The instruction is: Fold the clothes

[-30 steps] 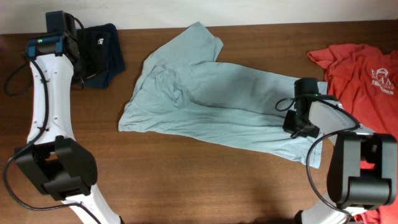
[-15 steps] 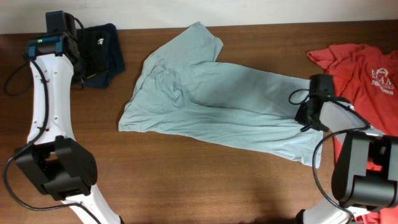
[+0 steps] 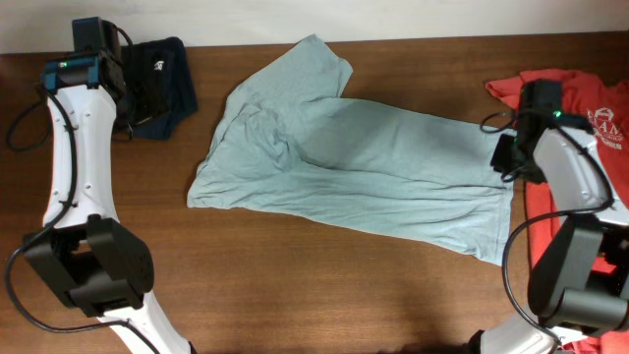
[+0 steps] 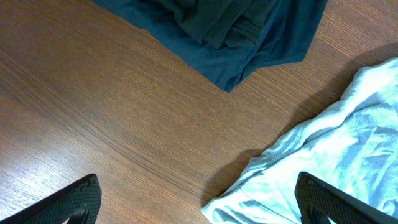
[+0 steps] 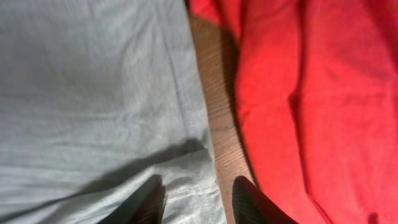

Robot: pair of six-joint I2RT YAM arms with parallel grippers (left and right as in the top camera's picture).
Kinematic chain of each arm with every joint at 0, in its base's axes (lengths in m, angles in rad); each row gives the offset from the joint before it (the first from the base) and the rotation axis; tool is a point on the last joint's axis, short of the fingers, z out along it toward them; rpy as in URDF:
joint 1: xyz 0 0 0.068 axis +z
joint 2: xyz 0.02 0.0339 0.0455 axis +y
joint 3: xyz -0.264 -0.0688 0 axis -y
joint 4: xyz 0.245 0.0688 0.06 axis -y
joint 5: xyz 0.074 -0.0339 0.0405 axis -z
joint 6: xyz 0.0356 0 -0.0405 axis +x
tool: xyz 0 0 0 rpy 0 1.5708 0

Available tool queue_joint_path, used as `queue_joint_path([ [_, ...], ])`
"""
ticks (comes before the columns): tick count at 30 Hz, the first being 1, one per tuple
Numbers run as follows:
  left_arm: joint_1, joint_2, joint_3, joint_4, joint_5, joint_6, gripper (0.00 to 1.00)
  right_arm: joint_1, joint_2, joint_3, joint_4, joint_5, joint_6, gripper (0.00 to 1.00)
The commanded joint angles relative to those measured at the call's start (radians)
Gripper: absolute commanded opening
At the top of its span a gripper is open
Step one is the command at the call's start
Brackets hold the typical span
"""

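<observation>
1. Fabric of the pale blue-grey T-shirt (image 3: 344, 162) lies spread and creased across the middle of the table (image 3: 295, 295). One sleeve points to 12 o'clock, the hem reaches toward 4 o'clock, and wrinkles bunch at its 10 o'clock part.
2. Right gripper (image 5: 199, 202): poised over the hem corner at the shirt's 3 o'clock end. The jaws stand partly apart, and the hem lies under the gap, not pinched.
3. Coral-red T-shirt (image 3: 580, 88): at the table's 3 o'clock edge, white print upward. In the right wrist view a narrow strip of bare wood separates it from the blue-grey hem.
4. Left gripper (image 4: 199, 208): at the table's 10 o'clock, jaws spread wide and empty above bare wood.
5. Dark navy garment (image 3: 162, 74): bunched at 10 o'clock, apart from the blue-grey shirt.
</observation>
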Motion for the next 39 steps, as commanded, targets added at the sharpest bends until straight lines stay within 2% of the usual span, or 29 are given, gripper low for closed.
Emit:
queue_joint_path([
  [1, -0.002, -0.011, 0.008, 0.002, 0.003, -0.003, 0.99, -0.047, -0.026, 0.089, -0.076, -0.011, 0.002, 0.44],
  [4, -0.002, -0.011, 0.008, 0.002, 0.003, -0.003, 0.99, -0.091, -0.026, 0.116, -0.103, -0.037, 0.002, 0.49],
  [5, -0.002, -0.011, 0.008, 0.001, 0.003, -0.003, 0.99, -0.109, -0.026, 0.116, -0.103, -0.041, 0.002, 0.61],
  [6, -0.002, -0.011, 0.008, 0.001, 0.003, -0.003, 0.99, -0.121, -0.026, 0.116, -0.103, -0.042, 0.002, 0.66],
  [7, -0.002, -0.011, 0.008, 0.001, 0.003, -0.003, 0.99, -0.133, -0.026, 0.116, -0.103, -0.043, 0.002, 0.81],
  [9, -0.002, -0.011, 0.008, 0.001, 0.003, -0.003, 0.99, -0.155, -0.026, 0.116, -0.103, -0.044, 0.002, 0.99],
  [13, -0.002, -0.011, 0.008, 0.002, 0.003, -0.003, 0.99, -0.173, -0.026, 0.116, -0.102, -0.043, 0.002, 0.99],
  [16, -0.001, -0.012, 0.008, 0.040, -0.051, -0.002, 0.99, -0.172, -0.026, 0.116, -0.102, -0.043, 0.002, 0.99],
  [23, 0.001, -0.012, 0.008, -0.014, -0.182, -0.002, 0.99, -0.171, -0.026, 0.116, -0.102, -0.043, 0.002, 0.99],
  [37, 0.000, -0.011, 0.008, 0.001, -0.164, -0.003, 0.99, -0.171, -0.026, 0.116, -0.102, -0.043, 0.002, 0.99],
  [39, 0.000, -0.011, 0.008, 0.048, -0.165, -0.003, 0.99, -0.171, -0.026, 0.116, -0.102, -0.043, 0.002, 0.99],
])
